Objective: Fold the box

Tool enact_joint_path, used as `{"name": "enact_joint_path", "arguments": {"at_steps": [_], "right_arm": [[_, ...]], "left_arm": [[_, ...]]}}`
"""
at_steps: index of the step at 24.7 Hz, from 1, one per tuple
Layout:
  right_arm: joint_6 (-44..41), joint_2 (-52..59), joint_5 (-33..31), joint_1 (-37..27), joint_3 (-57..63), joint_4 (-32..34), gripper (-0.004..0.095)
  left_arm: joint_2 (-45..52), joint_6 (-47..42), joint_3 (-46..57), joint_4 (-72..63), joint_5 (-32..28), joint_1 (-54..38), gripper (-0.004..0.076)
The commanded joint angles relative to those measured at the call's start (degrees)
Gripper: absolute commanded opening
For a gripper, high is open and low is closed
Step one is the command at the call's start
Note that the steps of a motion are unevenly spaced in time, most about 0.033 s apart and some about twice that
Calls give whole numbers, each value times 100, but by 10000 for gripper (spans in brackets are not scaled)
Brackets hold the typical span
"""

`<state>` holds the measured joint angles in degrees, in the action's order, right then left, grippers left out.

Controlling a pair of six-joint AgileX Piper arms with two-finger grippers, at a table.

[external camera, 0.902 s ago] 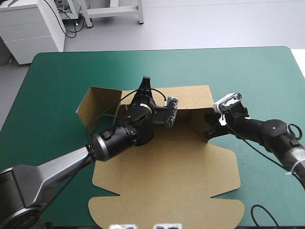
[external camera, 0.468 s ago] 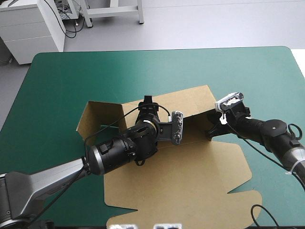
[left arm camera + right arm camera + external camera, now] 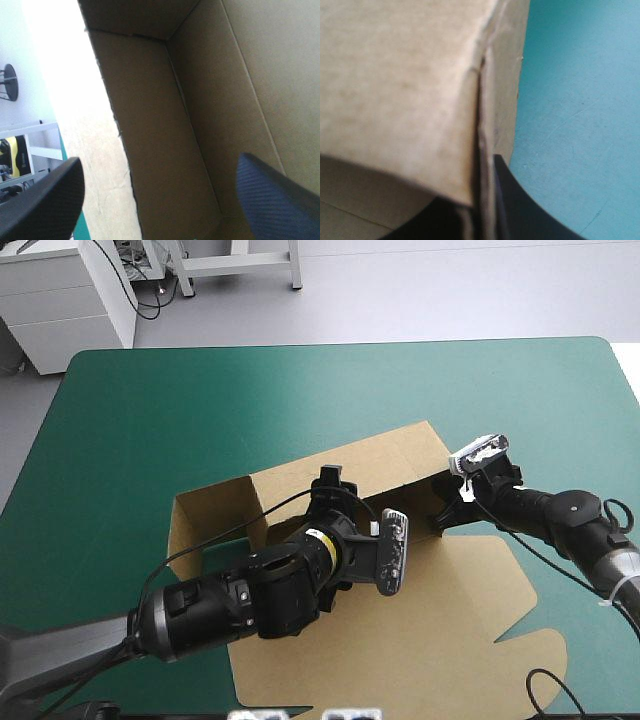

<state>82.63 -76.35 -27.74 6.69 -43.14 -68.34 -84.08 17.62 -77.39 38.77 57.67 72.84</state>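
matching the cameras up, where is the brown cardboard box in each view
High view: the brown cardboard box lies mid-table, far walls raised, lid flat toward the near edge.
Left wrist view: the box fills the picture, seen from inside, ahead of the left gripper, jaws open.
Right wrist view: the box has a wall corner clamped in the right gripper.
Shared landmark: the teal-green cover beside the box.

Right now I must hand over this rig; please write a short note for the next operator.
Left end effector: open, reaching into the raised part of the box, holding nothing.
Right end effector: shut on the box's right wall.
Box: askew on the teal-green cover; far walls stand, lid panel lies flat toward the near edge.
Done: walls raised.
To do: securing them; whether any is tucked is not visible.
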Motion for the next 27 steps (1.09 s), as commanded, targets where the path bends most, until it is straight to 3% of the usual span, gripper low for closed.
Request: {"name": "enact_joint_path", "arguments": {"at_steps": [1, 3, 8, 10, 16, 18, 24, 27], "right_arm": [[-68, 118, -313, 35, -126, -122, -15], [-68, 118, -289, 35, -126, -122, -15], [-68, 118, -239, 35, -126, -122, -15], [-68, 118, -230, 35, -126, -122, -15], [-68, 118, -230, 35, -126, -122, -15], [-68, 118, -230, 35, -126, -101, -15], [-45, 118, -217, 35, -126, -101, -15], [-45, 118, -217, 35, -126, -101, -15]], "left_arm": [[311, -197, -386, 443, 254, 363, 536], [335, -166, -595, 428, 485, 473, 449], [346, 156, -1389, 269, 980, 517, 105], [346, 404, -1774, 165, 1272, 506, 12], [355, 449, -2806, -181, 1605, -20, 14], [355, 449, -3252, -430, 1605, -832, 14], [510, 305, -3525, -2391, 1605, -4688, 13], [510, 290, -3473, -3154, 1605, -5871, 7]]}}
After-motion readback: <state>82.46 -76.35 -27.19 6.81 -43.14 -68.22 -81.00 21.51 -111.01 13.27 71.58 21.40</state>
